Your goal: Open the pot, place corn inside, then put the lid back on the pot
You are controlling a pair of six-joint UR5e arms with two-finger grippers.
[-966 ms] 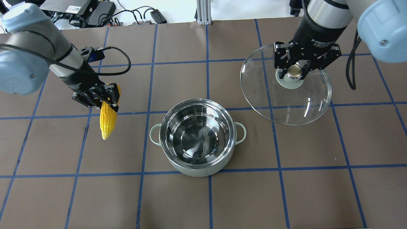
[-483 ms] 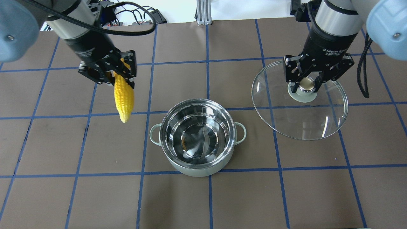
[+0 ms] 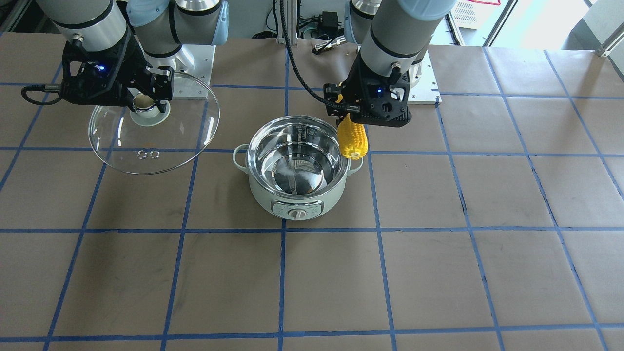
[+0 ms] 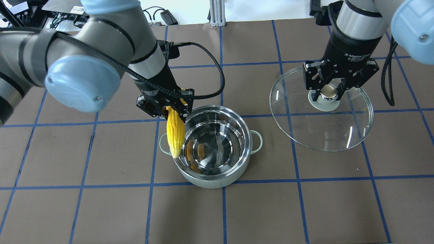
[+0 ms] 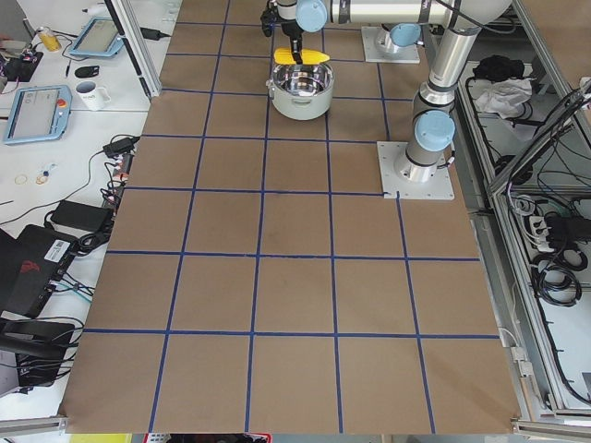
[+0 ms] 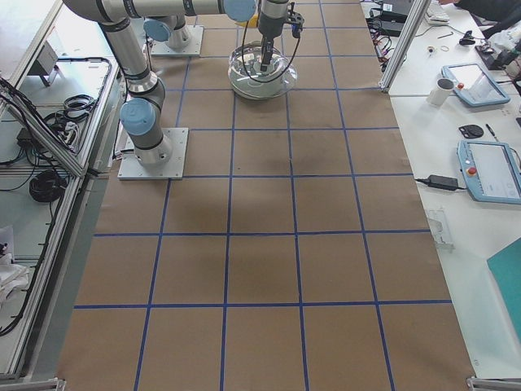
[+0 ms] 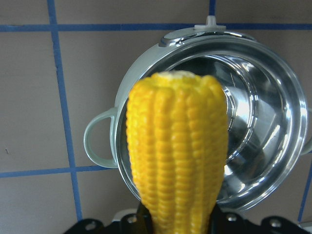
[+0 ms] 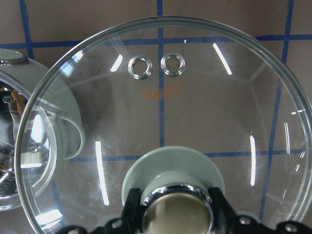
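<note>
Yellow corn point(image 4: 175, 137) over pot point(image 4: 210, 181) rim

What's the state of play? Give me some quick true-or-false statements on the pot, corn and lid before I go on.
1. The pot is open, with no lid on it. True.
2. The corn lies at the bottom of the pot. False: it hangs from the left pincer, its tip over the pot's edge.
3. The right pincer is shut on the knob of the lid. True.
4. The lid is held directly over the pot. False: it is held off to the side, on the robot's right.
</note>
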